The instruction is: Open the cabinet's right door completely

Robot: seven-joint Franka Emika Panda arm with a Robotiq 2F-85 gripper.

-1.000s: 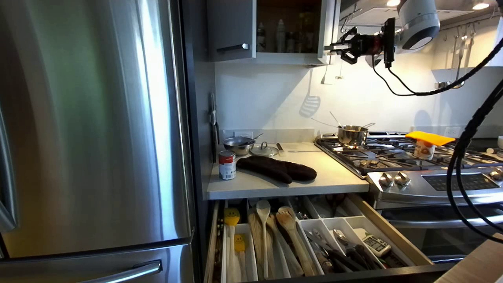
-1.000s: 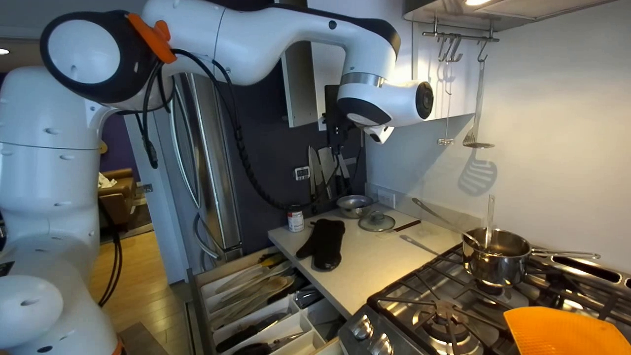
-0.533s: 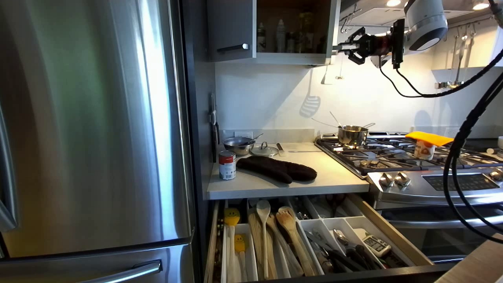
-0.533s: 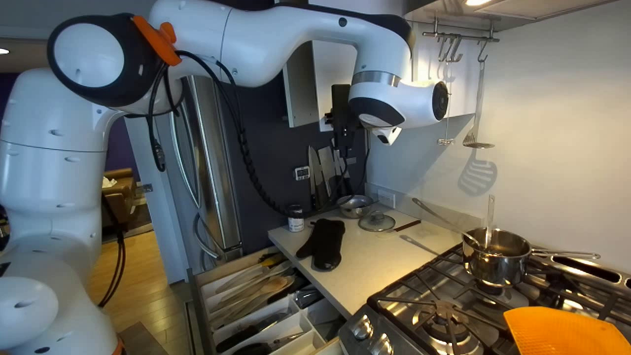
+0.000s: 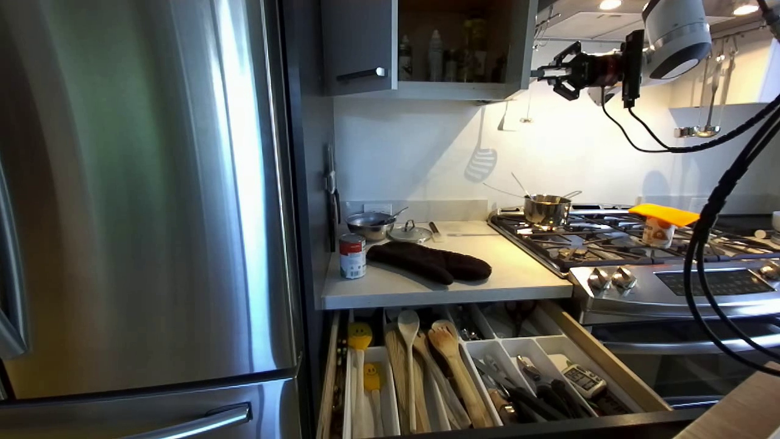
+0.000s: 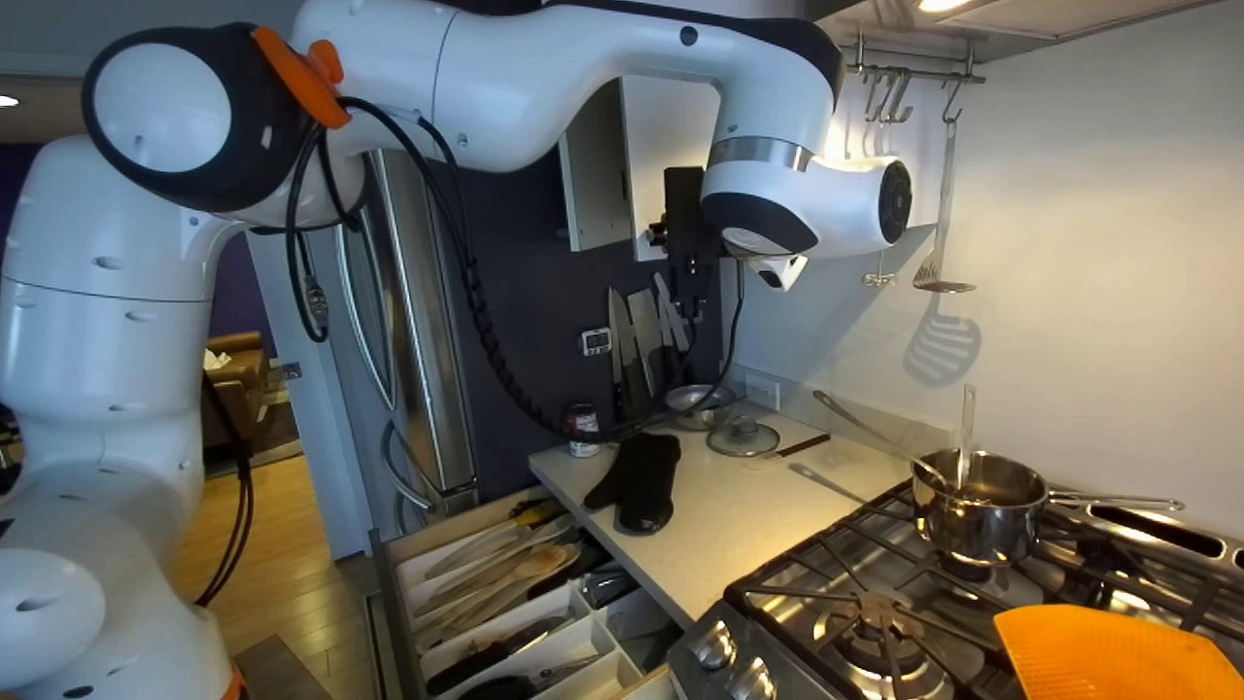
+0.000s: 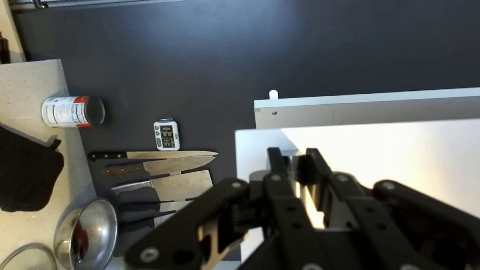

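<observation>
My pincer [image 7: 295,157] is open just a sliver, clamped on the handle [image 7: 309,204] of R door [image 7: 390,165], which stands open at R end of cab [image 5: 451,91], inner face [image 5: 521,46] showing in an exterior view; L door [image 5: 356,49] open too.

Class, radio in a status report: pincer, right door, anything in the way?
Pincer shut on handle. Right door open; whether fully, can't tell. Robot's arm might block any further swing.

The way into the cabinet [image 5: 451,92] is free until the bottles [image 5: 435,56].
</observation>
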